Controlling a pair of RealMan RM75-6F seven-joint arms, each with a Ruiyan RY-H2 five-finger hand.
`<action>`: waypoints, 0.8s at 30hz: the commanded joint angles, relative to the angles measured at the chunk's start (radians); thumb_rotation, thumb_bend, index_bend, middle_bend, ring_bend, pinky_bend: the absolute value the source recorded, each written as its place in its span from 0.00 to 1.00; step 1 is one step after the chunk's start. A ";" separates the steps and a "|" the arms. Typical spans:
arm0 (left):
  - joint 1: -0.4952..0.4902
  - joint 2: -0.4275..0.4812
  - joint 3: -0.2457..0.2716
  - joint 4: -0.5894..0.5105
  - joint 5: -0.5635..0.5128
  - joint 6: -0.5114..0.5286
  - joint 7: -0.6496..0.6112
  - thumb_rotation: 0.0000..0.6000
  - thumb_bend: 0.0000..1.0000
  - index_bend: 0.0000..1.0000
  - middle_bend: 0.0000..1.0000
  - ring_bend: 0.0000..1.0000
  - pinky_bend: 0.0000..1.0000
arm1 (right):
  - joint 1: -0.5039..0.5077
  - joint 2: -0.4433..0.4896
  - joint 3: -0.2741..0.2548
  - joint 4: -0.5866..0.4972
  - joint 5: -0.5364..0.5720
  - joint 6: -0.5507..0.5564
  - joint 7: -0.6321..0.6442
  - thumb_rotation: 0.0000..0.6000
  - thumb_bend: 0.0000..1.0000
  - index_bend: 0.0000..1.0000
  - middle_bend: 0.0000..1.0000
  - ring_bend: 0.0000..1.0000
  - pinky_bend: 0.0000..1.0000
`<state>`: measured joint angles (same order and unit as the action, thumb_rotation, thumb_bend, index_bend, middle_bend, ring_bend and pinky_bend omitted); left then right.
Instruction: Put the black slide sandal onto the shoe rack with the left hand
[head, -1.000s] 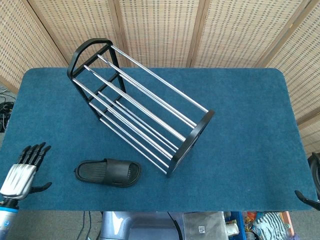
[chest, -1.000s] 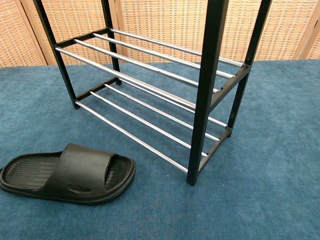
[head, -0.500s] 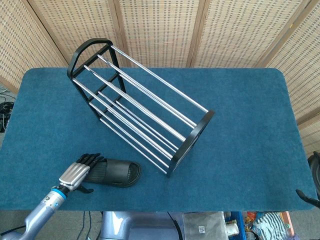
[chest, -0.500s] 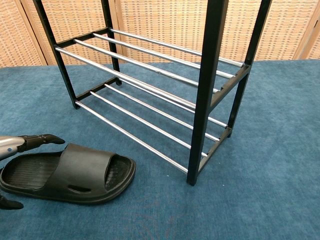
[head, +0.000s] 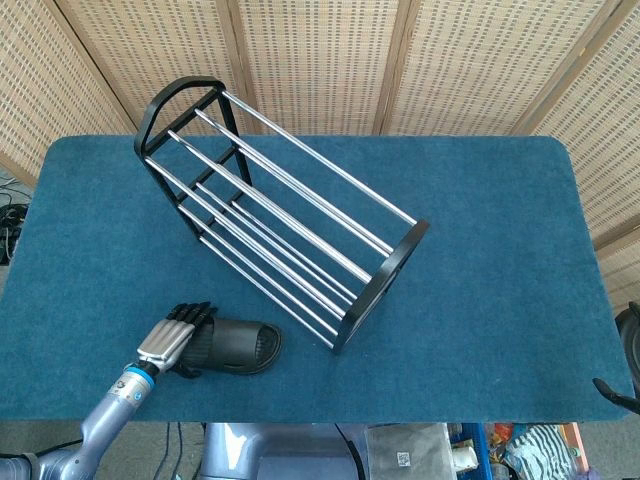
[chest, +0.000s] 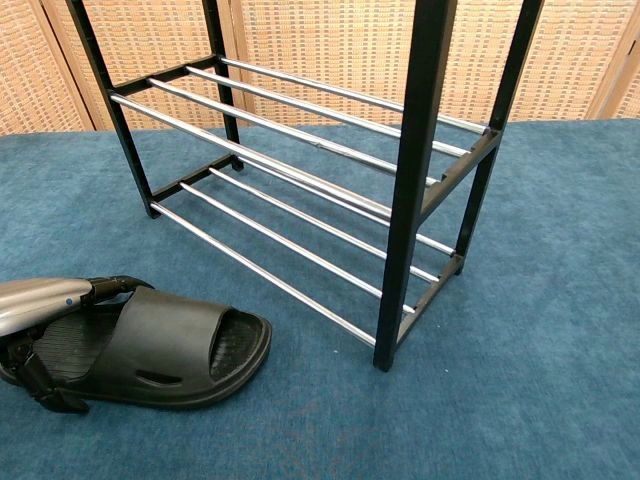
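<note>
Down at the near left of the blue carpeted table (head: 480, 260), the black rubber slide sandal (chest: 165, 345) lies flat just in front of the black-framed shoe rack with chrome rails (head: 280, 215), its heel end covered by the silver-and-black left hand (head: 178, 335), whose fingers lie over the footbed with the thumb against the near edge. Whether that hand actually grips the sandal or merely rests on it cannot be told, since the chest view cuts the hand off at the frame's left edge. Only a dark tip of the right hand (head: 618, 394) shows at the lower right corner, too little to judge its fingers.
</note>
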<state>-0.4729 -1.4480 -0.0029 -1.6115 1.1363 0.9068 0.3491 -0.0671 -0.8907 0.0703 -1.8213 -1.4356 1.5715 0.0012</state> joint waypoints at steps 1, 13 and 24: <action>0.000 -0.018 -0.006 0.008 -0.019 0.024 0.025 1.00 0.12 0.13 0.23 0.20 0.29 | 0.000 0.001 0.000 -0.001 0.000 -0.001 0.001 1.00 0.00 0.00 0.00 0.00 0.00; 0.055 0.004 0.015 0.005 0.094 0.150 -0.063 1.00 0.42 0.49 0.53 0.44 0.46 | 0.003 0.007 -0.003 -0.006 0.004 -0.012 0.005 1.00 0.00 0.00 0.00 0.00 0.00; 0.125 0.093 0.021 0.015 0.192 0.258 -0.271 1.00 0.42 0.49 0.53 0.44 0.46 | 0.001 0.006 -0.008 -0.014 -0.004 -0.009 -0.008 1.00 0.00 0.00 0.00 0.00 0.00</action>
<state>-0.3656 -1.3755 0.0222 -1.6009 1.3210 1.1422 0.1124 -0.0660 -0.8847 0.0623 -1.8350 -1.4390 1.5626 -0.0064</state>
